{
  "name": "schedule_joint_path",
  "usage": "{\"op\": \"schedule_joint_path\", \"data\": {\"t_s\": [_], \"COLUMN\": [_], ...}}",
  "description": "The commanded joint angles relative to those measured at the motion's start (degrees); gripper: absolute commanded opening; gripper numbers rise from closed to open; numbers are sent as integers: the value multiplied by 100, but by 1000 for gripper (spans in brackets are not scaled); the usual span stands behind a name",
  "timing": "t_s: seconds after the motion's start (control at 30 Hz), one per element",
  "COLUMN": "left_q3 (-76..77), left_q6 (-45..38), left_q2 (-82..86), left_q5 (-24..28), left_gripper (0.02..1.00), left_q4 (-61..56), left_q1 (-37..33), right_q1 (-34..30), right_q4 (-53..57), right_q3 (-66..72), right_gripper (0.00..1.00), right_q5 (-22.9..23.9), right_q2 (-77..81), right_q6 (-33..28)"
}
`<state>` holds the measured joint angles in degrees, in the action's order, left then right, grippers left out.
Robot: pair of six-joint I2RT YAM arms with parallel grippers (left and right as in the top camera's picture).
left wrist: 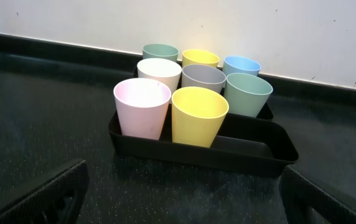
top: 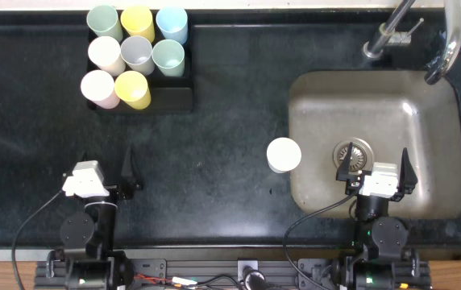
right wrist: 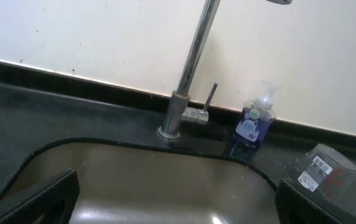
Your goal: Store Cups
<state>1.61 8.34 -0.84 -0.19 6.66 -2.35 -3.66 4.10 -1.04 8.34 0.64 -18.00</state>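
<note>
A black tray at the counter's back left holds several upright cups in pastel colours; a pink cup and a yellow cup stand in its front row. The tray's front right corner is bare. A lone white cup stands on the counter just left of the sink. My left gripper is open near the front edge, facing the tray from well back. My right gripper is open above the sink's front part, to the right of the white cup.
A faucet rises behind the sink, with a blue soap bottle and a clear plastic container beside it. The drain sits mid-basin. Dark counter lies between the tray and the sink.
</note>
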Motion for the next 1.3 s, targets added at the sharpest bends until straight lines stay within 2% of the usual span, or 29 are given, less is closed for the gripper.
{"op": "schedule_joint_path", "data": {"t_s": [0.03,0.3,0.37,0.43,0.53,0.77,0.83,0.97,1.17,1.3], "left_q3": [-35,-35,-35,-35,-35,-35,-33,-35,-33,-35], "left_q6": [-146,-146,-144,-146,-146,-146,-144,-146,-144,-146], "left_q2": [68,68,68,68,68,68,68,68,68,68], "left_q5": [13,13,13,13,13,13,13,13,13,13], "left_gripper": [1000,1000,1000,1000,1000,1000,998,1000,1000,1000], "left_q4": [-15,-15,-15,-15,-15,-15,-15,-15,-15,-15], "left_q1": [-26,-26,-26,-26,-26,-26,-26,-26,-26,-26], "right_q1": [-7,-7,-7,-7,-7,-7,-7,-7,-4,164], "right_q4": [-31,-31,-17,-13,37,-367,125,2205,5215,6900], "right_q3": [76,76,76,76,76,-334,-1032,-2940,-5982,-7687], "right_gripper": [998,996,998,998,998,996,998,998,996,998], "right_q5": [4,4,-234,-262,-638,-791,-811,-905,-1770,-1947], "right_q2": [-44,-44,-44,-44,-39,-37,4,680,3397,5230], "right_q6": [-2,-2,22,20,22,-2,13,111,564,560]}}
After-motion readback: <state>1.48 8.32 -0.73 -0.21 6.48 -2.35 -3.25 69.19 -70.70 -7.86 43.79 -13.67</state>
